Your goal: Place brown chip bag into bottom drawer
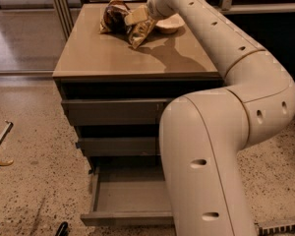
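1. The tool point(136, 17) is a pale cream, flat-looking piece at the arm's narrow end, over the back of the table point(113, 58).
2. Just behind the tool, a rounded cream wrist point(160, 4) widens into a smooth tubular link point(211, 31).
3. A row of small dark dots runs along that link, away from the tool.
4. Farther from the tool, a fat rounded elbow point(265, 97) shows two dark oval holes.
5. Farthest from the tool, the thickest cream cylinder point(201, 181) bears two dark oval recesses.
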